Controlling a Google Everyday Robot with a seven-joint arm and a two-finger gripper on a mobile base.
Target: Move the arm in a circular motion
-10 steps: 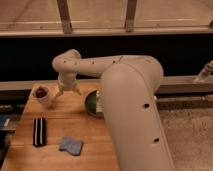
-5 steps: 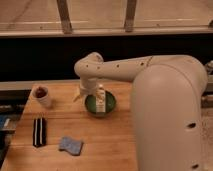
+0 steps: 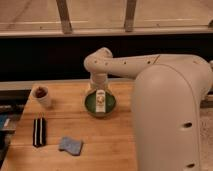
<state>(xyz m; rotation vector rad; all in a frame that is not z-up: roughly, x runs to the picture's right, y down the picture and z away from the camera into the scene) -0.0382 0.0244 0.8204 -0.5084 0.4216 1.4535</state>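
Wooden planks form the bench (image 3: 102,137), which fills the lower left. Behind it runs a dark wall (image 3: 45,57), and above that a window (image 3: 95,15) crossed by 2 slanted bars.

From the right foreground rises the arm (image 3: 170,115), cream-white and very thick, with small dark holes along its side. Its upper tube reaches left to a rounded elbow above the far middle of the bench, then turns straight down. At its end the pincer (image 3: 101,102) points downward over the middle of a green bowl (image 3: 90,104). It is open, but whether it touches the bowl cannot be told.

Well to the left of the bowl, near the bench's far left edge, stands a small pale cup (image 3: 44,99) with something dark red inside. Closer to the camera on the left lies a black case (image 3: 39,131) with 2 pale stripes down its length. Just right of it is a blue cloth (image 3: 70,145), lying flat.
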